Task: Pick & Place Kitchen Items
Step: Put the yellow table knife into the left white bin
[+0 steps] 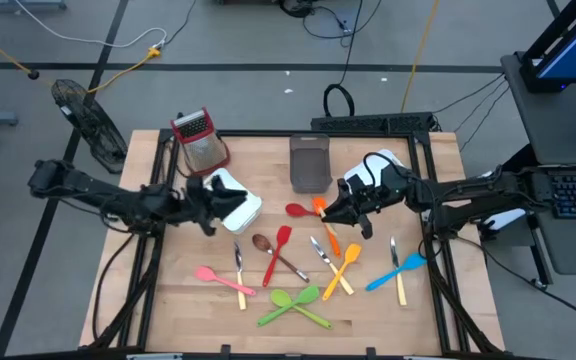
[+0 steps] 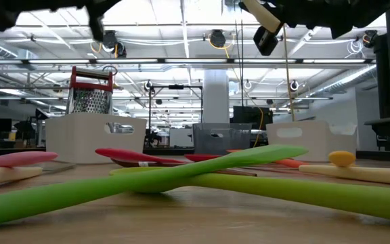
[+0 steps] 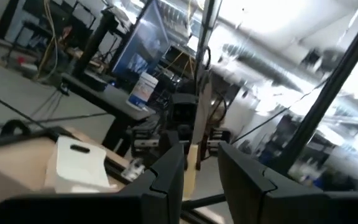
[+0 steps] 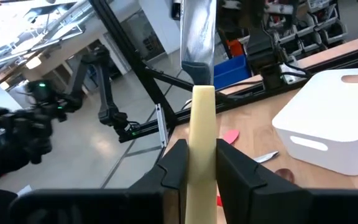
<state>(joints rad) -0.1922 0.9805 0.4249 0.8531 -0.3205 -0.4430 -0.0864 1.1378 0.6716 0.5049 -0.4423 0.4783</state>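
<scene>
Right gripper is clamped on a knife by its pale yellow handle, the metal blade standing out beyond the fingers; from above, this gripper hangs over the table's middle, at about two o'clock from the scattered utensils. Left gripper holds nothing: its fingers are part open. Overhead, it sits at ten o'clock from the pile, just beside a white bin.

On the wooden table lie the remaining items: a pink spoon at nine o'clock, two crossed green spatulas at six, a red spatula over a brown spoon near the centre, an orange spatula, a blue spoon at three. A dark grey bin stands at twelve o'clock, a red-topped grater at eleven, another white bin at one.
</scene>
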